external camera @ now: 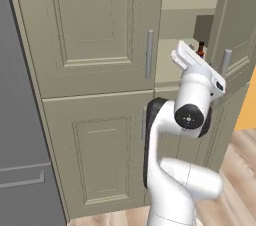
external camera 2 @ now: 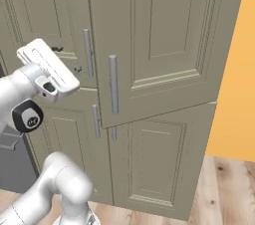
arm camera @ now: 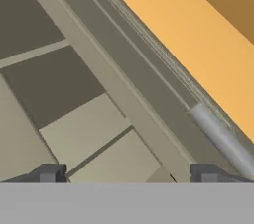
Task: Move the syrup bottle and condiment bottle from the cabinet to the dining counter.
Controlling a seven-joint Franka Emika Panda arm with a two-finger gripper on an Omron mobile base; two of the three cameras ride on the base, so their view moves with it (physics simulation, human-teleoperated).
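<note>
At the far left of the left base view we see the grey fridge [external camera: 22, 135] standing against the cabinet [external camera: 90, 35], whose two left doors, one above the other, are closed, each with a silver bar handle near its right edge. To the right of the upper door the cabinet stands open and we look onto its plain shelves [external camera: 187, 0]. On the lower visible shelf a small red bottle top with a dark cap pokes up just behind the robot's hand; we take it for the condiment bottle [external camera: 201, 49], though most of it is hidden and we cannot say what it stands beside. We cannot make out the syrup bottle anywhere.

Further right hangs the open door [external camera: 235, 25], swung outward, its own handle [external camera: 226, 62] just beside the hand. In the right base view this door [external camera 2: 164, 35] faces us broadside, with an orange wall [external camera 2: 239, 84] to its right and wooden floor [external camera 2: 224, 189] below.

In the hand view the jaws [arm camera: 129, 173] are spread wide, one fingertip [arm camera: 48, 173] at each lower corner, with nothing between them; they point at the shelf boards and the edge of the open door, where its silver handle [arm camera: 223, 139] runs toward the lower right.
</note>
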